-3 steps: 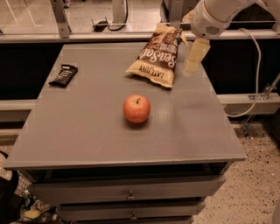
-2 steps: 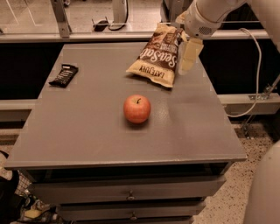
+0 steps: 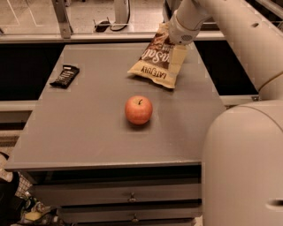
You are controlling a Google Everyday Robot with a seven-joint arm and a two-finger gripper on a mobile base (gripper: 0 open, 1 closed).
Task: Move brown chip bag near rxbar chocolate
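A grey desk (image 3: 88, 128) stands on a pale floor (image 3: 31, 13), with drawers (image 3: 128, 196) under its front edge. The brown chip bag (image 3: 152, 69) lies near the far edge, right of middle. The gripper (image 3: 177, 61) is at the bag's right side; whether it is open or closed on the bag cannot be told. The rxbar chocolate (image 3: 65, 76) lies near the left edge, open desktop between them. An apple (image 3: 138, 110) sits mid-desk, nearer the front. The robot's body (image 3: 243, 167) covers the front right corner.
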